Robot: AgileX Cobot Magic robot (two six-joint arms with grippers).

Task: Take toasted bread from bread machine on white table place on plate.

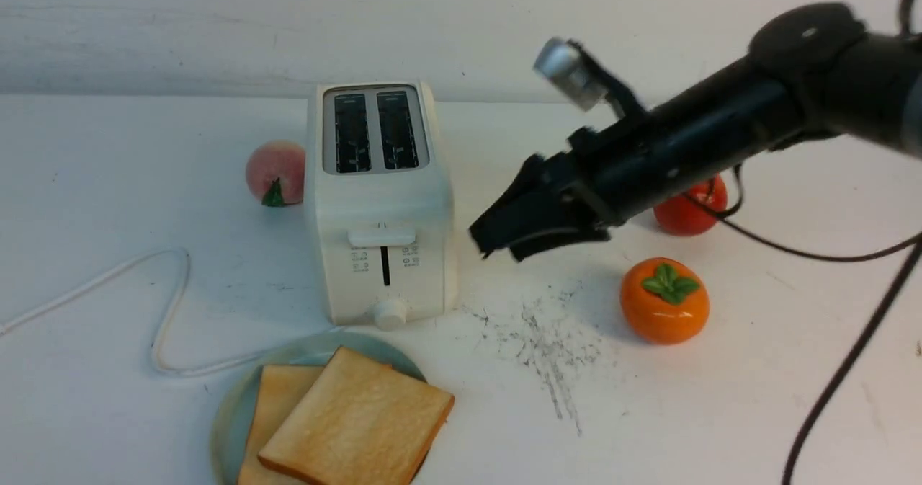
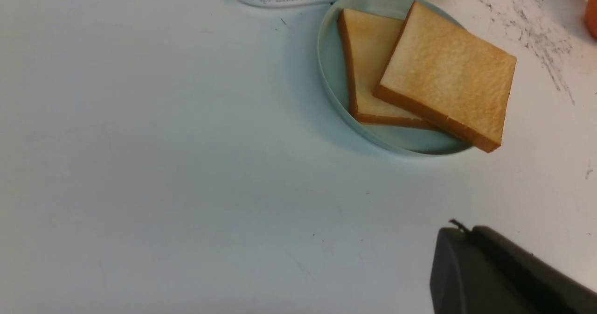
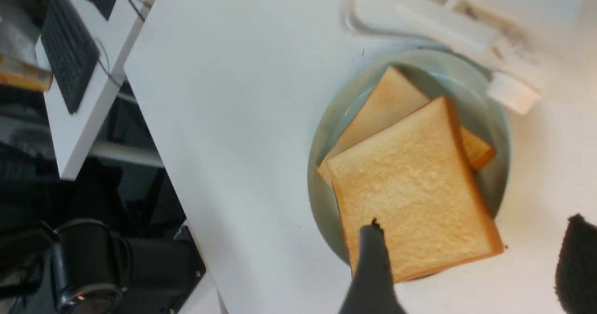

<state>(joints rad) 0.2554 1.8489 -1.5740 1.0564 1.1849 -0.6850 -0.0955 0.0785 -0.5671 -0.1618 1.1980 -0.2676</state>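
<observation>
Status for you, near to far:

- Left gripper (image 2: 466,258): clenched, nothing in it. It hangs over a bare patch of the white surface (image 2: 163,164) on the near side, well apart from the plate.
- Plate (image 1: 229,416): at the near edge, just in front of the toaster. Both toast slices are on it.
- Lower slice (image 1: 277,406): lies flat in the plate on the robot's left side.
- Top slice (image 1: 356,416): overlaps the lower one and is tilted. Its right corner pokes out over the plate rim.
- Right gripper (image 1: 498,246): released, with the jaws spread wide and nothing between them. You'll see it up in the air to the right of the toaster. It points down-left toward the plate and touches no bread.
- Scuff marks (image 1: 547,341): grey-black scratches on the surface below that gripper, between the toaster and the orange fruit.
- Toaster (image 1: 382,254): upright, just behind the plate. The lever (image 1: 382,236) is at the top of its slot, and the knob (image 1: 390,313) is close to the plate's far rim. Both top slots look dark, with no crust showing.
- Cord (image 1: 169,305): loops out on the robot's left and runs back toward the plate.
- Orange persimmon-shaped fruit (image 1: 664,301): right of the scuffs, standing free.
- Peach (image 1: 276,173): just beside the toaster's left wall, toward the back. I can't tell you whether it touches.
- Red fruit (image 1: 690,207): behind the persimmon, partly hidden by the right arm.
</observation>
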